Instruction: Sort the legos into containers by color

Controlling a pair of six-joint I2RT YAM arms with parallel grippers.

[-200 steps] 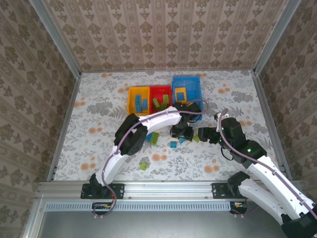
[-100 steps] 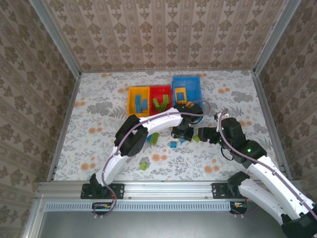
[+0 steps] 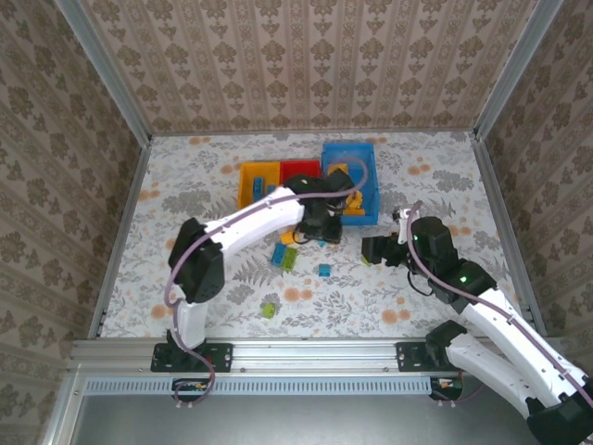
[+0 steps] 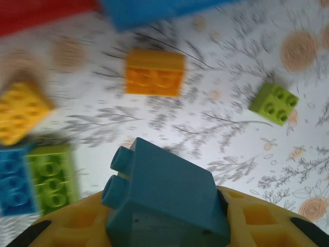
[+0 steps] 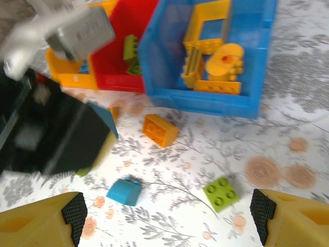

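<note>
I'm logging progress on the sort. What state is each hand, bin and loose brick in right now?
Left hand: shut on a dark blue brick.
Right hand: open, empty.
Blue bin: holds an orange frame and orange pieces.
Red bin: holds green pieces.
Orange brick: loose on the table.
Light green brick: loose on the table.

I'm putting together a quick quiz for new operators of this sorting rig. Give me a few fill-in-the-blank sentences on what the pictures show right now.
1. The left hand grips a brick whose colour is ___.
2. The orange frame lies in the ___ bin.
3. A ___ brick lies in the red bin.
4. The right hand holds nothing; its jaws stand ___.
Missing words: blue; blue; green; open.
</note>
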